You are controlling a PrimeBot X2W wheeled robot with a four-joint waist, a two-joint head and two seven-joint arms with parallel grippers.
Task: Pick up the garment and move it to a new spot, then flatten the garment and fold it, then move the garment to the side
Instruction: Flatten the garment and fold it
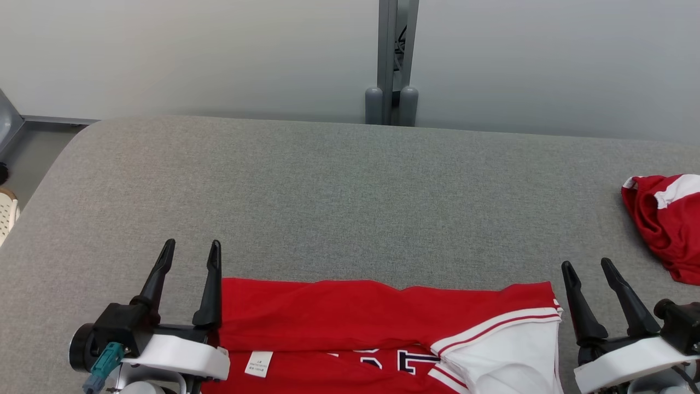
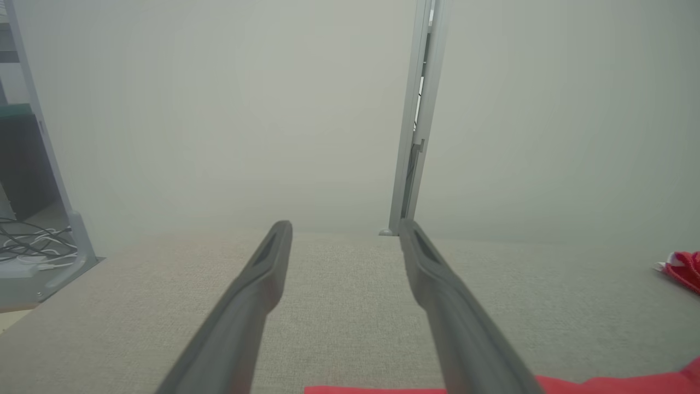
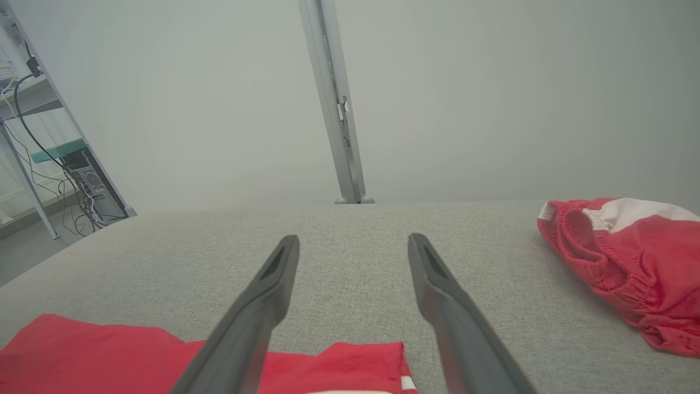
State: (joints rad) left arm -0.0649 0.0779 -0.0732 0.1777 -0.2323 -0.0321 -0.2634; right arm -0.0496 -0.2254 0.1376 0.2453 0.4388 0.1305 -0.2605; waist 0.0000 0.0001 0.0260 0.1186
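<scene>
Folding the red jersey [image 1: 350,312], which lies flat along the near edge of the grey table [image 1: 328,191], probably goes best if the left gripper [image 1: 192,243] and right gripper [image 1: 585,262], both wide open and empty beside its two ends, pinch matching corners together.

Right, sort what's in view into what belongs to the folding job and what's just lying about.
Job in hand:
- red jersey, laid out at the table's near edge
- left gripper and right gripper, fingers apart, flanking it
- grey table under it

Probably just lying about:
- crumpled red-and-white garment at the table's right end
- metal post behind the table
</scene>
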